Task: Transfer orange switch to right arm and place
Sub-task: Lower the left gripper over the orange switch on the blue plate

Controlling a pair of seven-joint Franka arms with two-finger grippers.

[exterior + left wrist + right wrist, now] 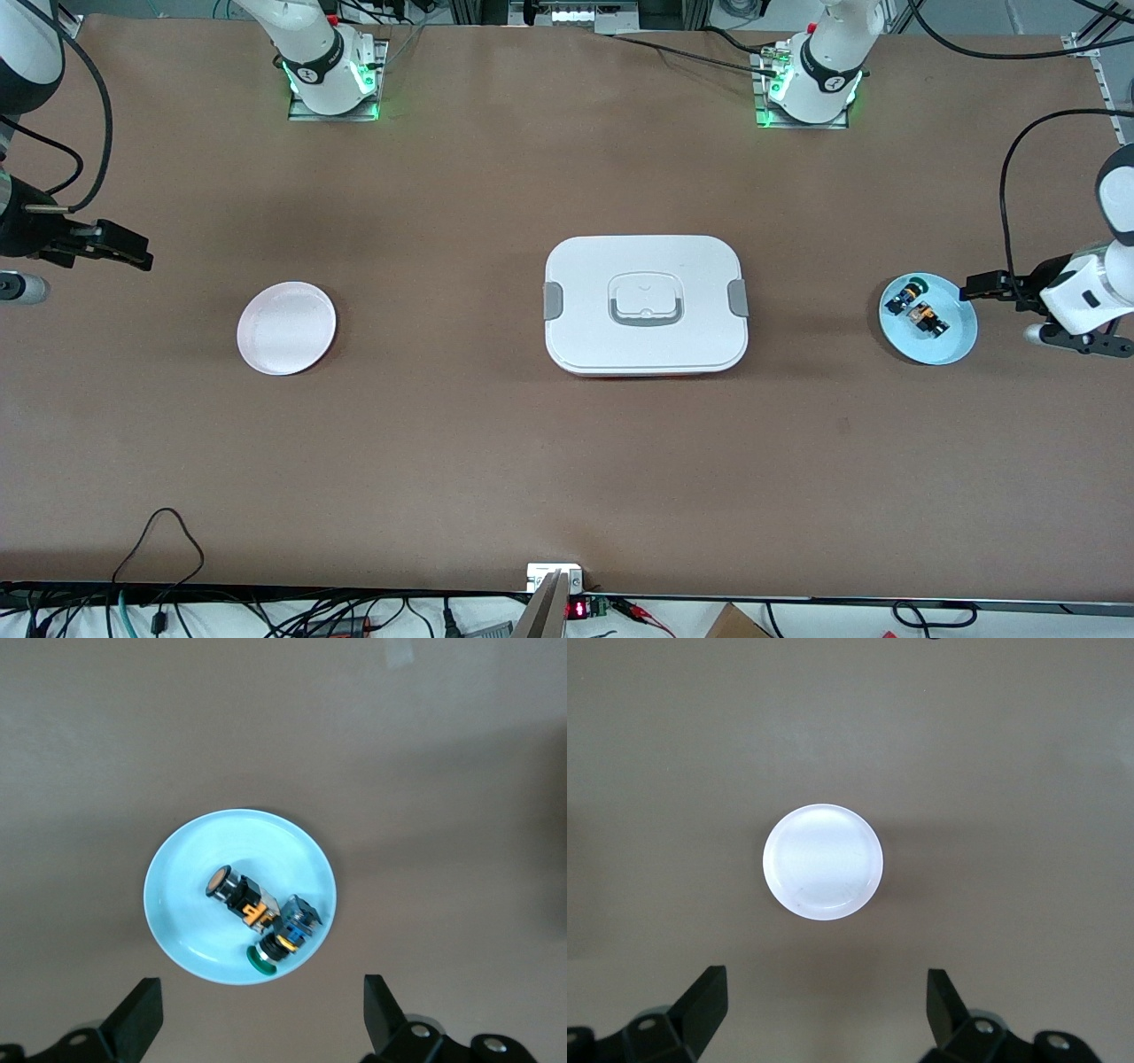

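The orange switch (928, 319) lies on its side on a light blue plate (957, 341) toward the left arm's end of the table. In the left wrist view the orange switch (232, 891) lies on the plate (182, 904) and touches a green-capped switch (282, 943). My left gripper (979, 288) hangs open and empty above the table beside the blue plate; it also shows in the left wrist view (261, 1005). My right gripper (133, 255) hangs open and empty at the right arm's end of the table; it also shows in the right wrist view (824, 992).
A pale pink plate (286, 328) lies bare toward the right arm's end; it shows in the right wrist view (822, 861). A big white lidded box (585, 266) with grey clips stands at the table's middle. The green-capped switch (908, 294) shares the blue plate.
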